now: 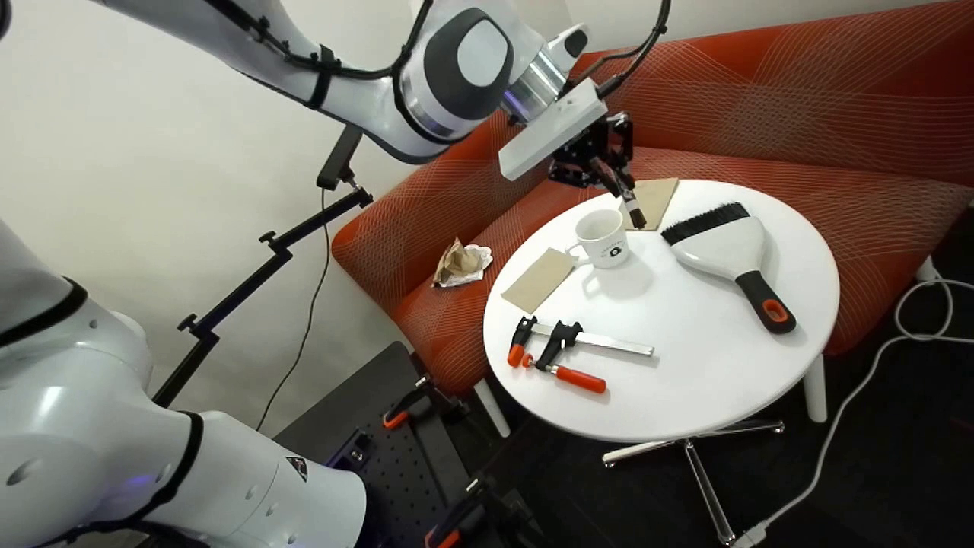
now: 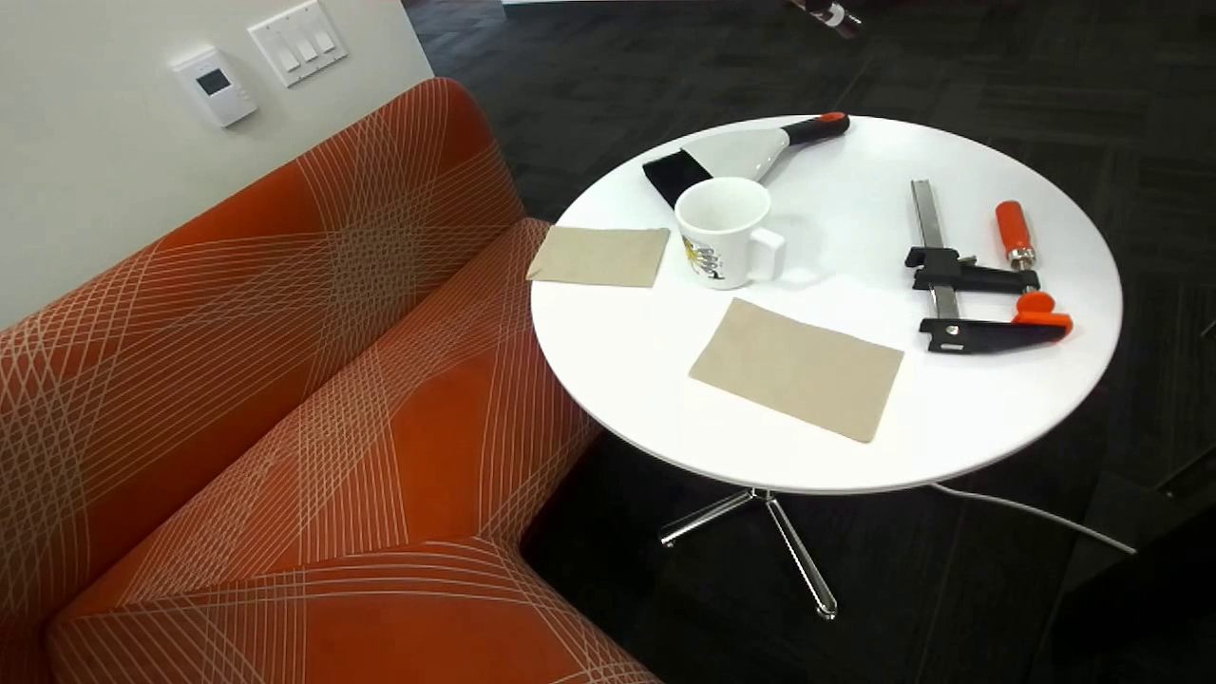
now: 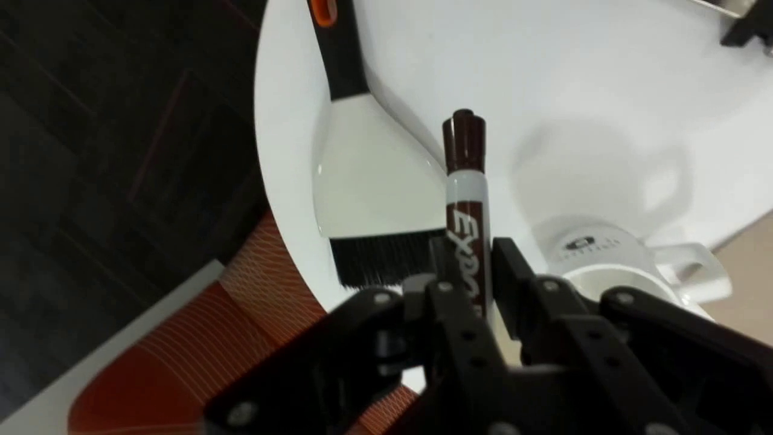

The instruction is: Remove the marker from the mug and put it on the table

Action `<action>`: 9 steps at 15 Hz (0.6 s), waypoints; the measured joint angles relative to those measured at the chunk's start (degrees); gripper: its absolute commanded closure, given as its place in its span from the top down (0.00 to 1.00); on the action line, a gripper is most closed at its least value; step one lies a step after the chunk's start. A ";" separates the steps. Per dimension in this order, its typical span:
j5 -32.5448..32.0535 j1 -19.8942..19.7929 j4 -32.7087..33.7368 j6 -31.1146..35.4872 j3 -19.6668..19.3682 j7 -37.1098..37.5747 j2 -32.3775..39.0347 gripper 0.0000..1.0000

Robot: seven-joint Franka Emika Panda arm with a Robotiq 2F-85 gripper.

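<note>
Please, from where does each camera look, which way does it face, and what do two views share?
Wrist view: on the wrist, looking down past the gripper, which holds the marker, at table and mug.
An exterior view: high beside the arm, facing down on table and sofa; arm and gripper show.
An exterior view: high near the sofa, facing down across the table to dark floor; no robot part shows plainly.
Both exterior views share table, mug, clamp, brush and sofa; the mug's handle shows on opposite sides.

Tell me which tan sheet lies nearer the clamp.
The sheet near the handle of the mug. The other sheet lies on the mug's opposite side, near the brush, farther from the clamp.
</note>
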 measured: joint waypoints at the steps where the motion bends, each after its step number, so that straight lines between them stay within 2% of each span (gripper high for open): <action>1: -3.80 0.67 0.07 -0.23 -1.70 4.31 0.97 0.05; 4: -9.43 0.97 0.73 -1.78 -3.52 12.92 4.94 0.05; 9: -9.45 0.92 3.59 -4.18 -3.52 16.57 12.62 0.05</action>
